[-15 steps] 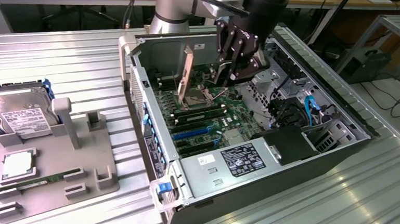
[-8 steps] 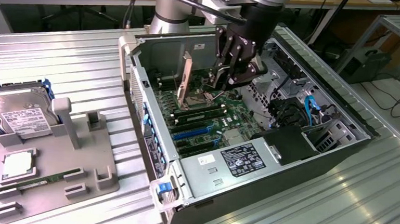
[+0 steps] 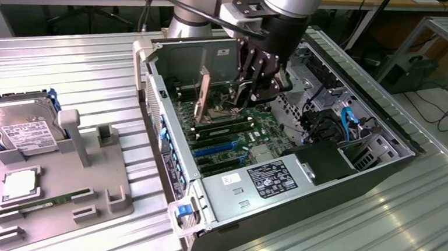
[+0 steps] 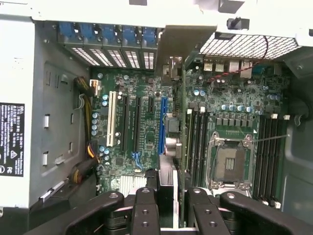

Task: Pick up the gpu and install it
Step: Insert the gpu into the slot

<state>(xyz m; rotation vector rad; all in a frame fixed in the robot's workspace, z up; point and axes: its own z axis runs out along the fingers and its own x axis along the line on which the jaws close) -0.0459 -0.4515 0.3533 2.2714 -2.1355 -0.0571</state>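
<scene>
On a ribbed metal table (image 3: 71,69) in a workshop, the black gripper (image 3: 251,87) is clenching the gpu (image 3: 204,95), a thin green circuit card, edge-up over the open computer case's (image 3: 283,181) green motherboard (image 4: 142,127). Stiff, light and fragile, it is best taken by its edges.

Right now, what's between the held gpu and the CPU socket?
In the wrist view, a bank of dark memory slots lies between the gpu, clamped edge-on in the gripper, and the CPU socket.
</scene>
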